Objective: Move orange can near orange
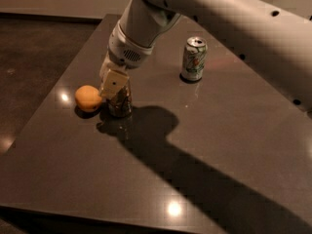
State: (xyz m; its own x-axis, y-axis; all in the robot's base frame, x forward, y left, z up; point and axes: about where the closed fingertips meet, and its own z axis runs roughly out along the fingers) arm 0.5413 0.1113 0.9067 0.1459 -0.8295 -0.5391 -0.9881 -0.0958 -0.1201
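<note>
The orange can (121, 103) stands upright on the dark table (204, 130), just right of the orange (88, 98), a small round fruit at the left side. The two are very close, perhaps touching. My gripper (113, 84) comes down from the upper right and is opening to release the orange can, with its pale fingers (114, 83) covering the can's top and upper half. Only the can's brownish lower part shows.
A white-and-green can (194, 58) stands upright at the back middle of the table. My arm's shadow falls across the table's centre. The table's left edge runs close to the orange, with dark floor (34, 48) beyond.
</note>
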